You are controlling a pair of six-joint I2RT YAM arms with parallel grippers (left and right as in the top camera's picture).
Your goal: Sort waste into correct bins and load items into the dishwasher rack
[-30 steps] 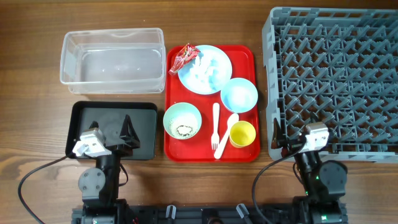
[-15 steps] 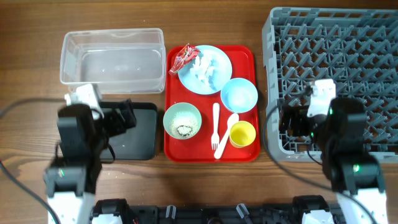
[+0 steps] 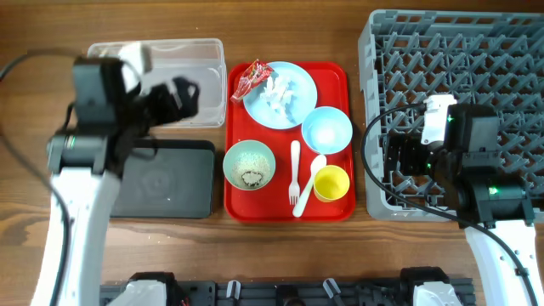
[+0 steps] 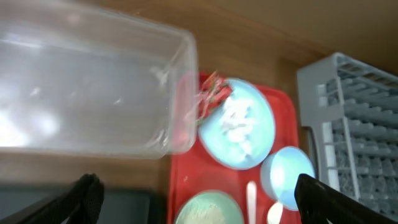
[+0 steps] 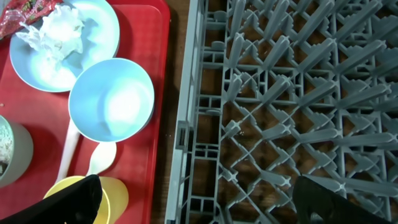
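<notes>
The red wrapper (image 3: 252, 78) and white tissue (image 3: 279, 95) lie on the pale blue plate (image 3: 297, 78). The blue bowl (image 3: 327, 129), the green bowl (image 3: 249, 164) with rice grains, the fork (image 3: 295, 174), the spoon (image 3: 313, 170) and the yellow cup (image 3: 331, 183) sit on the red serving tray. My left gripper (image 3: 178, 93) is open and empty, raised over the clear tub (image 3: 200, 51); in its wrist view (image 4: 202, 202) the wrapper (image 4: 211, 96) lies ahead. My right gripper (image 3: 395, 157) is open and empty over the rack's (image 3: 459, 85) left edge (image 5: 205, 202), beside the cup (image 5: 115, 193).
The black tray (image 3: 170, 183) lies in front of the clear tub at the left. The red serving tray (image 3: 340, 204) fills the middle, between the tub and the rack. Cables trail from both arms.
Both arms rose from their rest near the front edge. The left gripper moved far over the clear tub. The right gripper moved up over the rack's left edge.
</notes>
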